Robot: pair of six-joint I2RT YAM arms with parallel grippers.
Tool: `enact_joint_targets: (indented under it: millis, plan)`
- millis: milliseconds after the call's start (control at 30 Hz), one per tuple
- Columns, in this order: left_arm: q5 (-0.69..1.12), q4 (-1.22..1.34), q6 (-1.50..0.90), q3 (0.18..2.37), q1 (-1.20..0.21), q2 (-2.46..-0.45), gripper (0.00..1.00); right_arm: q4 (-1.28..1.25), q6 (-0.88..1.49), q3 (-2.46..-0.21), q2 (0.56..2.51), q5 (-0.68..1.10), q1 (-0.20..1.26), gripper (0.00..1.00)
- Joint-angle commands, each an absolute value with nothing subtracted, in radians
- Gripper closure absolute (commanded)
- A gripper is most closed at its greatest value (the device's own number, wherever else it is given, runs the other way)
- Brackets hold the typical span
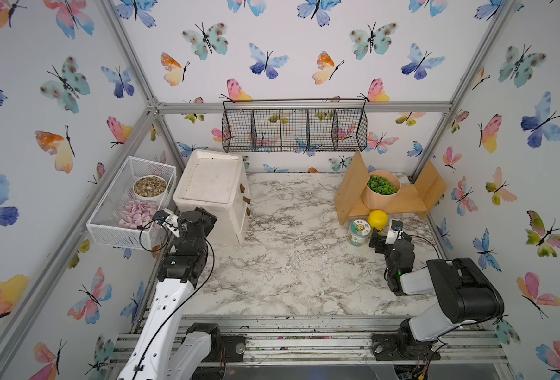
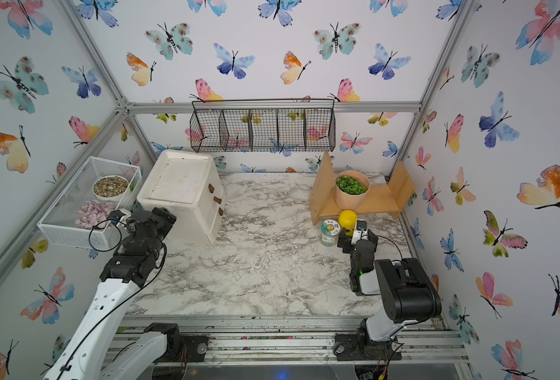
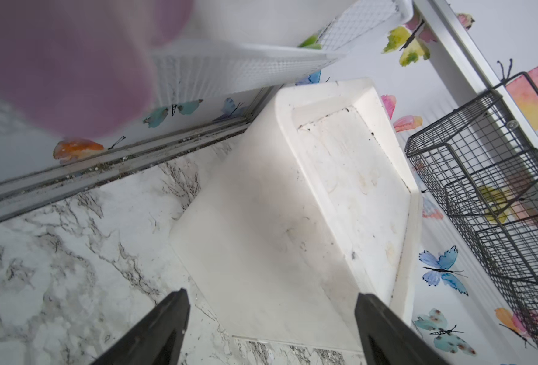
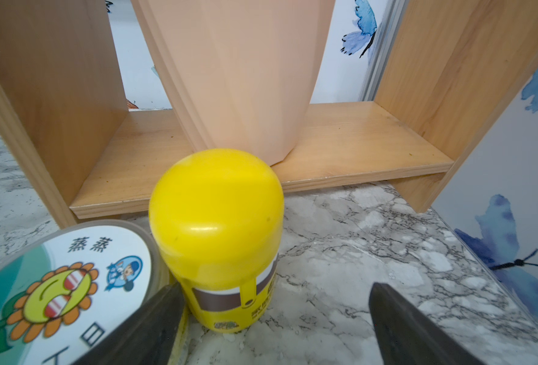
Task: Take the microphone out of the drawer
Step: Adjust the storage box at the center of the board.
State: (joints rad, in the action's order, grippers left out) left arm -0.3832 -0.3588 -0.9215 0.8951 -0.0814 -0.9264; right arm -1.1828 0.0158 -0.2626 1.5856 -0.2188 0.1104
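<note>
Microphone: unseen, presumably inside the shut white plastic drawer chest [image 1: 211,184], far left on the marble table [image 1: 288,263]. Left gripper [image 3: 270,294] wide open, empty, beside chest; right gripper [image 4: 277,284] likewise. Step: approach. Next: pull brown tab handle [image 1: 246,199].

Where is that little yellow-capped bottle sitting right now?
In both top views the yellow-capped bottle stands at the right of the marble table, just before the wooden shelf, beside the round tin and the right gripper.

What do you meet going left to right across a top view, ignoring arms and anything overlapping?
white mesh basket → white drawer unit → labelled jar → yellow-capped bottle
</note>
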Motion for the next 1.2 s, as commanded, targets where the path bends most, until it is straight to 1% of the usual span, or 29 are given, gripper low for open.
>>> enact_joint_targets:
  millis: [0,67,200,433,633,767,1000,1067,1100,1167]
  plan:
    - [-0.341,-0.442,-1.087,0.978,-0.097,-0.986,0.12,-1.184,0.025,-0.263,1.579,-0.202,0.106,0.02]
    - [-0.360,-0.446,-1.126,1.025,-0.120,-1.022,0.13,-1.184,0.025,-0.263,1.580,-0.201,0.106,0.02]
    - [-0.452,-0.475,-1.146,1.146,-0.183,-1.100,0.13,-1.185,0.025,-0.263,1.580,-0.202,0.106,0.02]
    - [-0.517,-0.533,-1.158,1.278,-0.186,-1.222,0.15,-1.183,0.025,-0.264,1.580,-0.202,0.106,0.02]
    - [-0.553,-0.598,-1.237,1.254,-0.186,-1.257,0.20,-1.183,0.025,-0.264,1.580,-0.202,0.106,0.02]
    - [-0.592,-0.613,-1.262,1.248,-0.186,-1.291,0.20,-1.184,0.025,-0.265,1.580,-0.202,0.106,0.02]
    - [-0.627,-0.613,-1.271,1.310,-0.180,-1.386,0.21,-1.184,0.025,-0.264,1.580,-0.202,0.107,0.02]
    - [-0.633,-0.625,-1.270,1.333,-0.179,-1.411,0.24,-1.185,0.024,-0.264,1.580,-0.202,0.106,0.02]
    - [-0.635,-0.627,-1.269,1.340,-0.178,-1.420,0.28,-1.184,0.025,-0.265,1.580,-0.202,0.106,0.02]
    - [-0.638,-0.633,-1.267,1.344,-0.177,-1.429,0.39,-1.184,0.024,-0.263,1.580,-0.202,0.106,0.02]
